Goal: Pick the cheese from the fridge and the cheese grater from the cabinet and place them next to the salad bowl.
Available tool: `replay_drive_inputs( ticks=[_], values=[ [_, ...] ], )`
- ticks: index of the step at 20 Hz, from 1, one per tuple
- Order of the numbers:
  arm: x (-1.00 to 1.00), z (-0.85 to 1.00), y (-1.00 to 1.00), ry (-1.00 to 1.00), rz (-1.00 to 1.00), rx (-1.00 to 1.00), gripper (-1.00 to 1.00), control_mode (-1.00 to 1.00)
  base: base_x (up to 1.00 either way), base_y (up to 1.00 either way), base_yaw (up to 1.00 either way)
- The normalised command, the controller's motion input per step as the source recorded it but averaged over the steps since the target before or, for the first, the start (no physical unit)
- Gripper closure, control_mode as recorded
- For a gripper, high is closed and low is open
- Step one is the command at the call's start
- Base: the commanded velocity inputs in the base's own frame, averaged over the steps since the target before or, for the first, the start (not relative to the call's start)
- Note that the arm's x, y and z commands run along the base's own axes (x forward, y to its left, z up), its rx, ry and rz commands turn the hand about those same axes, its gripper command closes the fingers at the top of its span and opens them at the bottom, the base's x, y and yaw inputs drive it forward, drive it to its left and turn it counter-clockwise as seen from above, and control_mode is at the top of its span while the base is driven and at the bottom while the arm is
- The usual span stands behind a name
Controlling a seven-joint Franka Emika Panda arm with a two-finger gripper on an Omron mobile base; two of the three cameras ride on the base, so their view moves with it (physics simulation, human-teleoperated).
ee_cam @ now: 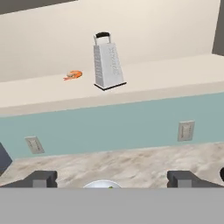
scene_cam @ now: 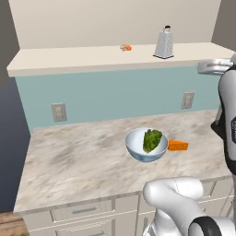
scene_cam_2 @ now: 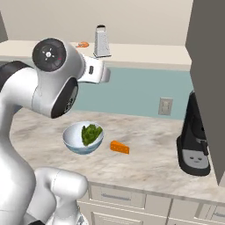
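Note:
The grey metal cheese grater [scene_cam: 163, 44] [scene_cam_2: 101, 41] [ee_cam: 107, 63] stands upright on the cream shelf board of the beige cabinet [scene_cam: 92, 57]. On the marble counter sits the white salad bowl [scene_cam: 138, 150] [scene_cam_2: 72, 140] holding lettuce. The orange cheese [scene_cam: 178, 145] [scene_cam_2: 119, 147] lies just to the right of the bowl, close to its rim. My gripper [ee_cam: 113, 179] is open with nothing between its fingers. It hangs over the counter above the bowl and faces the shelf, and the grater is ahead and higher up. The fridge is out of view.
A small pinkish-orange curled item [scene_cam: 125, 47] [ee_cam: 72, 75] lies on the shelf left of the grater. A black coffee machine [scene_cam_2: 193, 140] stands on the counter at the right under a grey wall unit [scene_cam_2: 206, 66]. Wall outlets [scene_cam: 59, 112] [scene_cam: 187, 99] sit on the blue backsplash.

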Motion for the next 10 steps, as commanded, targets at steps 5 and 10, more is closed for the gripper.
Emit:
replay_drive_inputs(
  ticks=[5, 10],
  values=[
    [0.13, 0.24, 0.08, 0.0, 0.05, -0.11, -1.0, -1.0, 0.0, 0.0, 0.0],
    [0.47, -0.02, 0.0, -0.03, 0.02, 0.0, -1.0, -1.0, 0.0, 0.0, 0.0]
  ],
)
